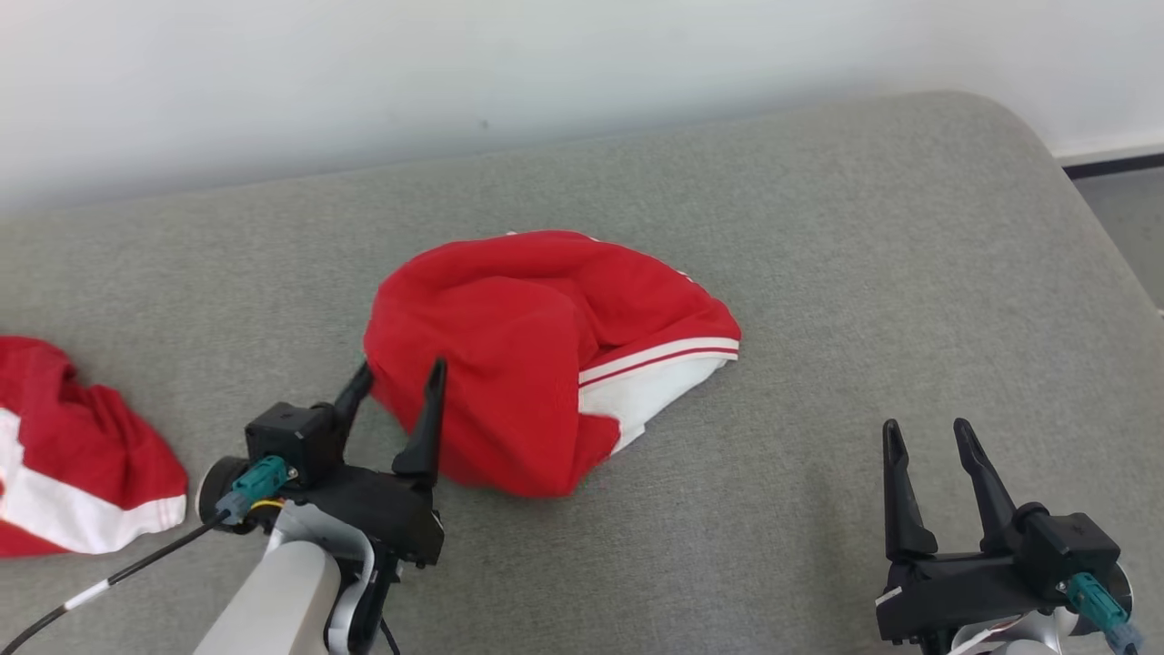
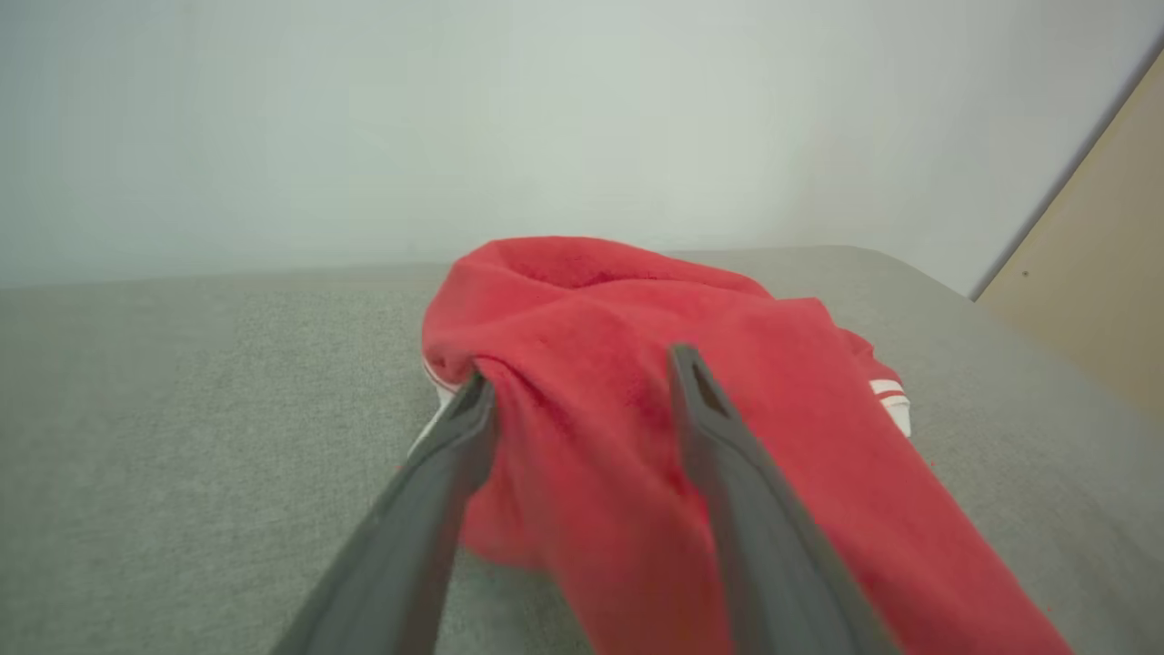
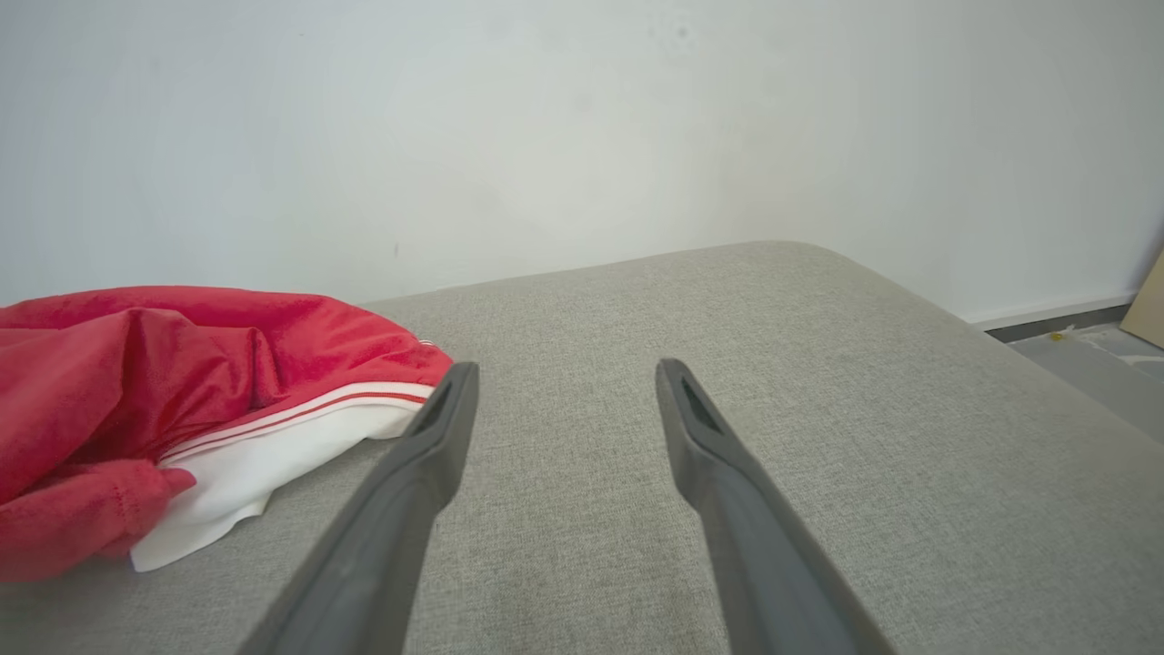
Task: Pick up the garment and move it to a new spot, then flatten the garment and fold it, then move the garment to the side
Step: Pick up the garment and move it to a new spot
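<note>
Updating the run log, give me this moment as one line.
garment: crumpled on cushion, not flattened | left gripper: open, straddling garment's edge | right gripper: open, clear of garment

A grey fabric surface (image 1: 818, 227) with a rounded far-right corner carries a crumpled red, white-trimmed garment (image 1: 509, 364) near its middle and a second garment (image 1: 64, 455), red and white, at the left edge.

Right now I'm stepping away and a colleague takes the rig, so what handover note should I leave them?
Left gripper: open around the garment's near-left edge, not clamped.
Right gripper: open, empty, over bare grey cushion right of it.
Garment: bunched mid-cushion; a second red-and-white garment lies far left.
Done: garment lies on the cushion, unflattened.
Left: flatten, fold, move aside.
</note>
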Robot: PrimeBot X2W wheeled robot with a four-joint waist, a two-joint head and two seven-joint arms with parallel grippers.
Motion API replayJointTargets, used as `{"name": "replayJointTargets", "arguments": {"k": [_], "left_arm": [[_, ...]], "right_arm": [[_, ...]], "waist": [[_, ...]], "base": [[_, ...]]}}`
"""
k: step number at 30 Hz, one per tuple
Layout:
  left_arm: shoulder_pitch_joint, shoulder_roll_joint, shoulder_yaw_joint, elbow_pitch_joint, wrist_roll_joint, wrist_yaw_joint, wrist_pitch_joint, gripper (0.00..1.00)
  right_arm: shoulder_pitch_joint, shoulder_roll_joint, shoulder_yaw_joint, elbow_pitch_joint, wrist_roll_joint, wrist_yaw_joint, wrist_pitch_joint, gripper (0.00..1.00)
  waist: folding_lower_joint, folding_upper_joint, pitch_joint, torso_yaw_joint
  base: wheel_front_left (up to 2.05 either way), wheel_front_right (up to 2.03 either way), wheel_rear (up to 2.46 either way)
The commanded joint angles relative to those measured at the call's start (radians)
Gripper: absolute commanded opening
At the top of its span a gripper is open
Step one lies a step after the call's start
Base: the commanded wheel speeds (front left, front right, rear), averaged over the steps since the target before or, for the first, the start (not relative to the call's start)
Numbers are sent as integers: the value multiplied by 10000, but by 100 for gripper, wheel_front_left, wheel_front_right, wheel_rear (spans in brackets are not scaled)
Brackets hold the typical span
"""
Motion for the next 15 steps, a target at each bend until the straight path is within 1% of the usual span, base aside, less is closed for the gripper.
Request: {"name": "replayJointTargets", "arguments": {"k": [1,6,11,15], "left_arm": [[26,17,110,-141,87,63,-184,100],[78,182,715,-919,566,228,-391,100],[976,297,1812,-2273,1252,410,-388,100],[1976,374,2518,-3044,1711,263,-390,100]], "right_arm": [[132,-16,-26,12,-108,-21,-5,100],[247,-16,-66,-67,-192,-21,-5,100],[296,-15,9,-119,-199,-21,-6,100],[419,-18,34,-146,-203,-21,2,100]], "waist": [[0,0,-254,293],[0,0,-578,799],[0,0,-893,1185],[0,0,-1147,1378]], "base": [[0,0,0],[0,0,0],[0,0,0],[0,0,0]]}}
